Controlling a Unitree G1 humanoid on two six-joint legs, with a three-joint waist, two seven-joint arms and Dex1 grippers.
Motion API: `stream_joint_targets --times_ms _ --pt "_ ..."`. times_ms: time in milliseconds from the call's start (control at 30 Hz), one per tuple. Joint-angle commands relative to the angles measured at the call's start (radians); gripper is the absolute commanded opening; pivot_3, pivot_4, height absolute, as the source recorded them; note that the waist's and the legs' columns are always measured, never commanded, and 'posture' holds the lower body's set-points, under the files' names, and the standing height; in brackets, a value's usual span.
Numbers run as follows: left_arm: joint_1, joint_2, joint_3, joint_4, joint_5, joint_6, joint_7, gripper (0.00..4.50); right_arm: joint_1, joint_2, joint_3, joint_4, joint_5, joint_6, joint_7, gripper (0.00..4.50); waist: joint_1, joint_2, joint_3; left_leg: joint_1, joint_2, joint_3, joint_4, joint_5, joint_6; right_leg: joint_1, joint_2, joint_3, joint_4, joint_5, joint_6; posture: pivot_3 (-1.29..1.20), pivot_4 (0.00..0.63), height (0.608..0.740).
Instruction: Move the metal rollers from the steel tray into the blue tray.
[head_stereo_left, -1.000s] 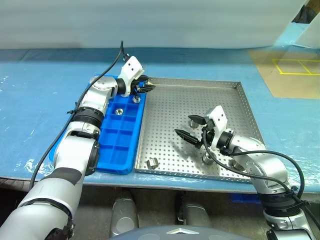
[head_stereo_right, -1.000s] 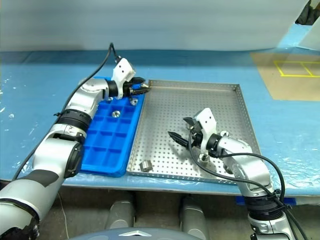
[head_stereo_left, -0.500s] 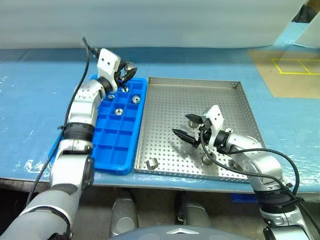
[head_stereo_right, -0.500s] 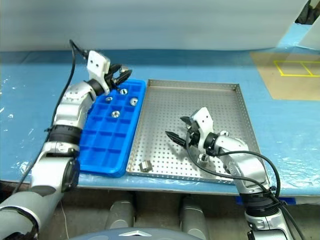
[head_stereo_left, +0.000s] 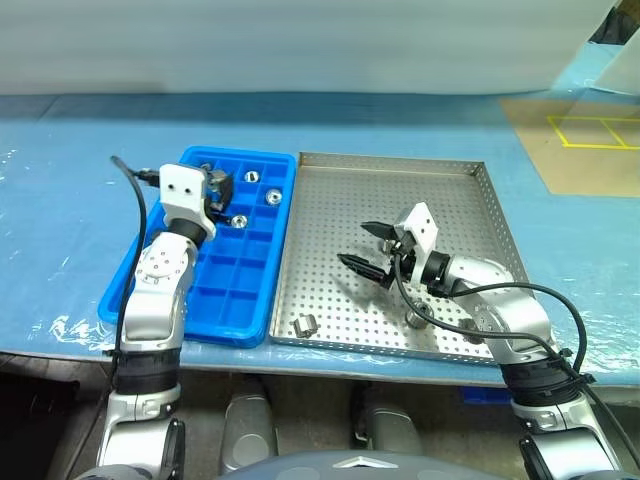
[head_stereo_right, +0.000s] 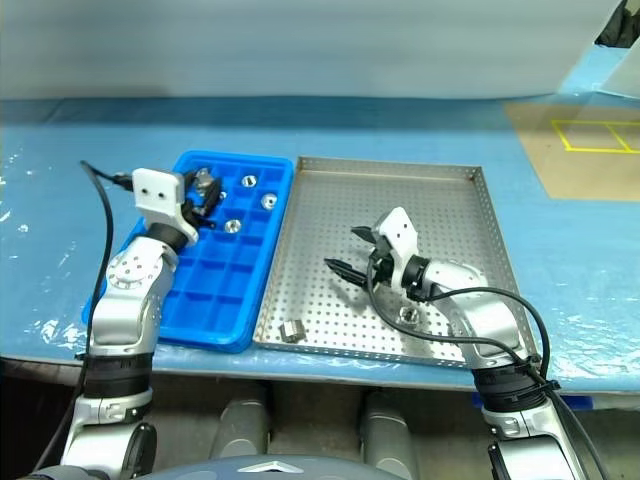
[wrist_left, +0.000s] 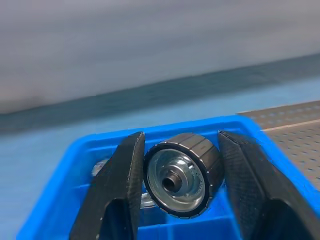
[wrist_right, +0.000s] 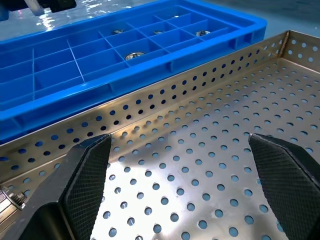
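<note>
On the counter (head_stereo_left: 60, 210), the blue tray (head_stereo_left: 225, 290) holds several metal rollers (head_stereo_left: 271, 198) in its far cells; two more lie near the steel tray's (head_stereo_left: 470, 200) front rim. The left end effector (wrist_left: 177, 175) grasps one roller (wrist_left: 182, 174) over the blue tray; the right end effector (head_stereo_left: 368, 248) hovers spread wide, empty, above the steel tray.

A bright blue rectangular plastic tray (head_stereo_left: 235, 300) with a grid of small square cells lies just left of a large square silver steel tray (head_stereo_left: 470, 200) with a perforated floor and low rims, their long edges side by side. Small shiny metal rollers with centre holes rest in the blue tray's far cells (head_stereo_left: 271, 198). Another roller (head_stereo_left: 304, 324) lies on its side by the steel tray's near-left corner, one more (head_stereo_left: 415, 319) near its front rim.
</note>
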Motion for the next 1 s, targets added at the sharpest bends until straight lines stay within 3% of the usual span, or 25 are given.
stream_joint_targets --times_ms 33,500,1000 --pt "0.057 -0.033 0.03 -0.11 0.078 0.054 0.138 1.92 -0.044 -0.007 0.008 0.02 -0.006 -0.03 0.039 4.5 -0.001 0.0 0.0 0.0 0.0 0.0 0.0 0.0 0.0 0.0 0.0 0.0 0.0 0.0 0.0 0.17 0.15 0.74" --pt "0.208 -0.189 0.016 -0.302 0.297 0.219 0.42 1.92 -0.096 0.011 0.031 0.087 -0.02 -0.057 0.092 4.5 0.025 0.0 0.0 -0.002 0.0 -0.001 0.002 -0.001 0.002 -0.001 0.0 -0.001 -0.001 0.0 0.001 0.23 0.15 0.74" --pt "0.267 -0.272 0.012 -0.36 0.252 0.329 0.369 1.92 -0.097 0.004 0.024 0.087 -0.024 -0.055 0.112 4.5 0.049 0.0 0.0 -0.003 0.0 -0.001 0.002 -0.001 0.002 -0.001 0.0 -0.001 -0.001 0.0 0.001 0.22 0.15 0.74"
